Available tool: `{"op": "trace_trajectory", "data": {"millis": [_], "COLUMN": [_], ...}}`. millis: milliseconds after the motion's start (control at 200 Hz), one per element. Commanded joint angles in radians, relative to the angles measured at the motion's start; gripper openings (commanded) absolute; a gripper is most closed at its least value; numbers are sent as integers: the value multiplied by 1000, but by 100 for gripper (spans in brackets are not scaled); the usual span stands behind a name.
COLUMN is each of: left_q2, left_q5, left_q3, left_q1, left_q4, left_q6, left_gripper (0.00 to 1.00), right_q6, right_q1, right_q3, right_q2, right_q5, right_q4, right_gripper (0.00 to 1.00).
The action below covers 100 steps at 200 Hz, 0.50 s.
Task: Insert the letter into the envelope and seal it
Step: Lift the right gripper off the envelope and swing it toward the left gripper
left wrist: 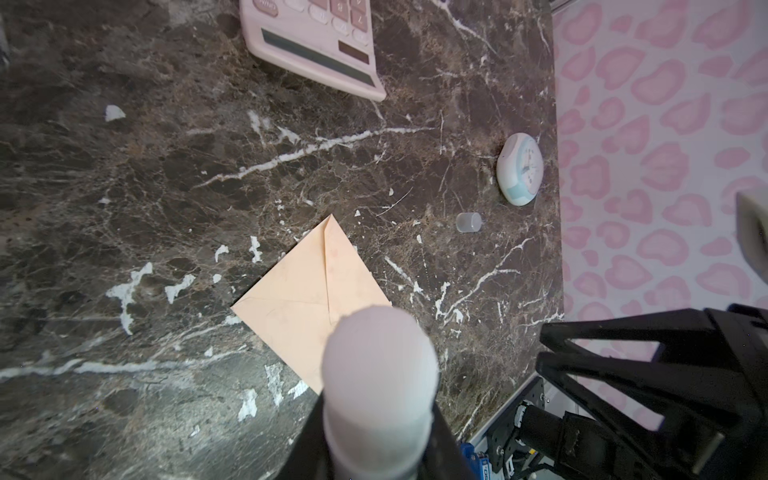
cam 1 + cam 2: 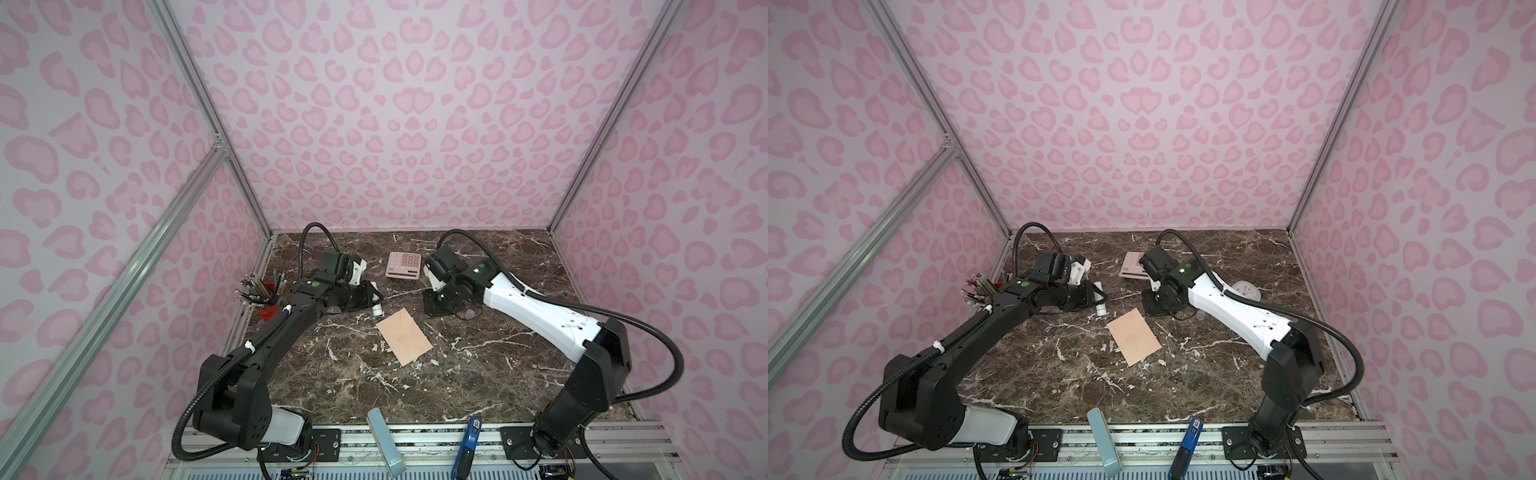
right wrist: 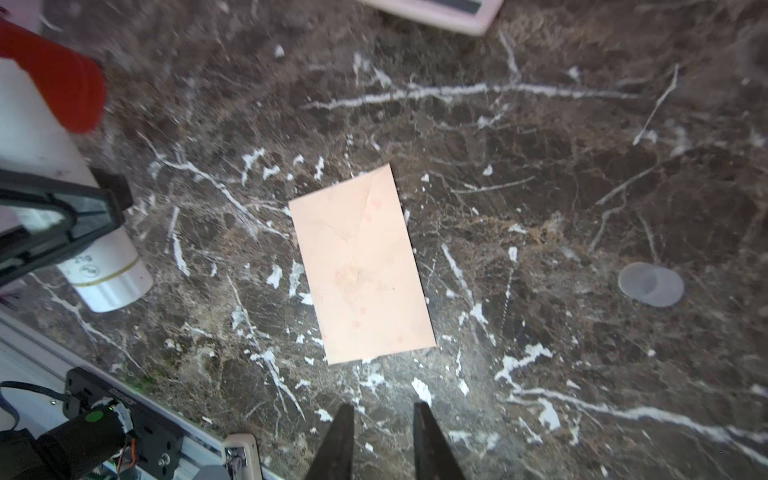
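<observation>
Pink spotted walls close round a dark marble table [image 2: 478, 374]; the envelope [image 2: 404, 336] lies flat and askew near its middle, with its pointed flap [image 3: 365, 203] folded down over the body. The letter shows in no view, so it is most likely already inside. The left pincer [image 2: 368, 297] is clamped on an uncapped glue stick [image 1: 378, 374] held just beside the envelope's far corner; the loose cap [image 3: 650, 284] sits on the marble well apart from the envelope, toward the right arm. The right pincer [image 3: 384, 436] hangs empty above the table near the envelope, its tips a little apart.

Sealing seems to be the step in hand; whether the flap has taken glue cannot be told. The next move probably calls for a flat press along the flap, with the envelope steadied so it does not skid.

Every edge of the envelope hugs the marble, so there is little purchase for lifting; bare table lies all round it. The calculator [image 2: 404, 265] at the back, the pencil cup [image 2: 266, 309] at the left edge and the small clock [image 1: 519, 168] all stand clear.
</observation>
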Motion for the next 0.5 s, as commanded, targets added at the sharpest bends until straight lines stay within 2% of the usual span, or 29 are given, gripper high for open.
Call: {"op": "trace_trajectory", "data": {"millis": [0, 110, 255, 495], "left_q2": [-64, -139, -236, -296], "left_q5": [-8, 6, 39, 49], "left_q3": [6, -1, -65, -149], "left_q1": [-5, -23, -67, -177], "left_q4": [2, 56, 237, 469], "left_q6": [-6, -10, -31, -5], "left_gripper": [4, 4, 3, 3], "right_q6": [-20, -76, -104, -153], "right_q1": [-15, -7, 24, 114], "right_q3": [-168, -362, -557, -762], "right_q2": [-136, -296, -442, -534], "right_q5": [-20, -49, -59, -95], "right_q4": [293, 542, 813, 1167], "right_gripper": [29, 30, 35, 37]}}
